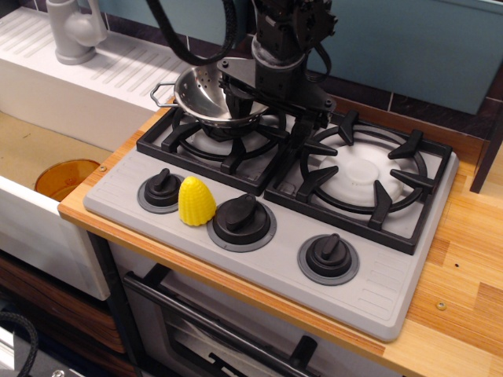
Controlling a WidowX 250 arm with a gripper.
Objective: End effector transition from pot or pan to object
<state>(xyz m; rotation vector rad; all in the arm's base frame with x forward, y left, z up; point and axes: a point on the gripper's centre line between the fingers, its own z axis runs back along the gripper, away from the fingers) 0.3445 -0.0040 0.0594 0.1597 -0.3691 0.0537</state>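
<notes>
The shiny steel colander (206,94) sits on the left burner grate (212,141), with a wire loop handle pointing left. The black gripper (271,111) hangs from the bulky cabled arm over the colander's right rim. Its two fingers stand wide apart: the left finger (240,98) is at the colander's right inner side and the right finger (302,129) is over the gap between the burners. It holds nothing. The yellow toy corn (196,201) stands upright on the grey stove front, between the left knob (162,188) and the middle knob (241,220), well in front of the gripper.
The right burner grate (363,177) carries nothing. A third knob (328,257) is at the front right. A white sink with a grey tap (75,31) lies to the left, with an orange bowl (67,177) in it. The wooden counter (464,267) runs along the right.
</notes>
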